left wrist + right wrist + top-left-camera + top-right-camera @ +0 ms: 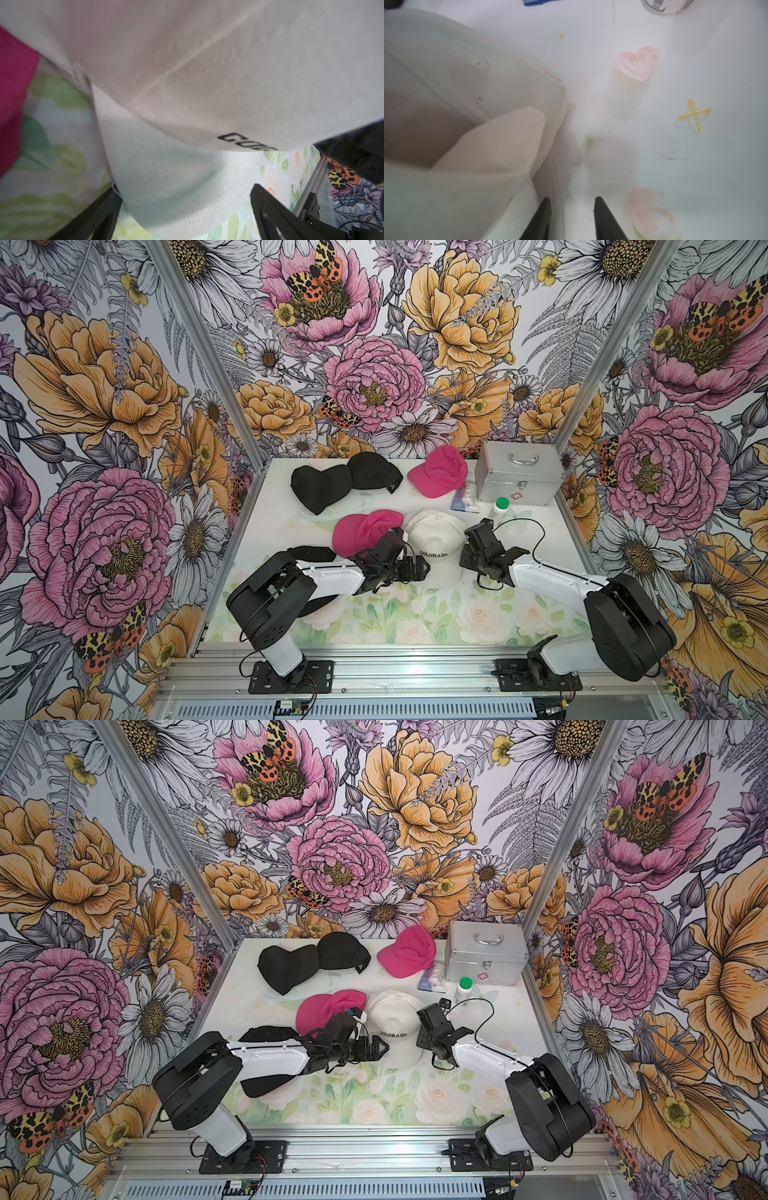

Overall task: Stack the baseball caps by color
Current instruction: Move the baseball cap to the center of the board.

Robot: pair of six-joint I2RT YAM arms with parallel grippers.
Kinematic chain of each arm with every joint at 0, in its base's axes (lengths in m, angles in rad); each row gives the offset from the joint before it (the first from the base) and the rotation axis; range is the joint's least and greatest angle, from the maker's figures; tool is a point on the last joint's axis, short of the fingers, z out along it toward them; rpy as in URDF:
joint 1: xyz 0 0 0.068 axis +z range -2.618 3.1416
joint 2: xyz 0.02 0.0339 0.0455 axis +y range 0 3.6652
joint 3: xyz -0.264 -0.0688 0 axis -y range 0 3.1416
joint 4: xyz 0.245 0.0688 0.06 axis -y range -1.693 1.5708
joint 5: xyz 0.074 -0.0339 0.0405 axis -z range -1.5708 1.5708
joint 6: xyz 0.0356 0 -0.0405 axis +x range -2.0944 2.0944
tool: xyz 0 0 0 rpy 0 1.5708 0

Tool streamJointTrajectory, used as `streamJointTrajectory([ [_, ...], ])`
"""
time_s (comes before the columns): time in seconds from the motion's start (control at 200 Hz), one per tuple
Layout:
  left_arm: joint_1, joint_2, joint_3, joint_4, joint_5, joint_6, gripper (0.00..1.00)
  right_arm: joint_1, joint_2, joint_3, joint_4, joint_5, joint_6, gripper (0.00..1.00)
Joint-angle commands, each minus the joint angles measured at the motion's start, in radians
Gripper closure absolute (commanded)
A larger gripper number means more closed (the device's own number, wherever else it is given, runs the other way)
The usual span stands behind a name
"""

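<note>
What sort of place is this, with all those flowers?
Likely a robot test booth: two arms bolted to a metal rail, flower-printed walls closing in a small table, and caps laid out on it.

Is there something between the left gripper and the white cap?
Nothing visible does. The left gripper is open, and the brim of the white cap lies directly before its jaws. The near pink cap sits aside.
</note>
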Motion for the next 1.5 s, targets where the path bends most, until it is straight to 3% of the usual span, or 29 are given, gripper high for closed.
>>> streamJointTrajectory([
  [0.0,0.016,-0.032,0.018,0.01,-0.011,0.018,0.01,-0.027,-0.072,-0.002,-0.045,0.057,0.006,0.54],
  [0.225,-0.006,-0.027,0.053,0.003,0.031,0.003,0.01,-0.042,-0.293,0.004,-0.122,0.124,-0.024,0.36],
  [0.345,0.007,-0.02,0.055,0.004,-0.004,-0.003,0.01,-0.041,-0.355,0.021,-0.057,-0.079,-0.097,0.29],
  [0.37,0.013,-0.02,0.056,0.004,-0.011,0.0,0.01,-0.038,-0.358,0.023,-0.037,-0.136,-0.104,0.24],
  [0.4,0.019,-0.021,0.056,0.002,-0.022,0.004,0.01,-0.033,-0.355,0.026,-0.016,-0.19,-0.107,0.04],
  [0.415,0.021,-0.022,0.057,0.002,-0.03,0.006,0.01,-0.03,-0.354,0.028,-0.008,-0.207,-0.106,0.01],
  [0.55,0.034,-0.037,0.056,0.004,-0.069,0.014,0.01,0.042,-0.309,0.083,0.001,-0.225,-0.12,0.01],
  [0.685,0.038,-0.056,0.031,0.036,-0.083,0.005,0.01,0.13,-0.225,0.131,-0.001,-0.113,-0.116,0.01],
  [0.94,0.047,0.006,0.086,0.044,-0.039,0.066,0.01,0.201,-0.016,0.28,-0.083,0.012,-0.118,0.01],
  [1.105,0.05,0.074,0.132,0.042,0.006,0.091,0.01,0.199,0.093,0.346,-0.096,0.122,-0.095,0.01],
  [1.495,0.019,0.292,0.306,0.04,0.074,0.094,0.01,0.103,0.184,0.385,-0.083,0.099,-0.135,0.01],
])
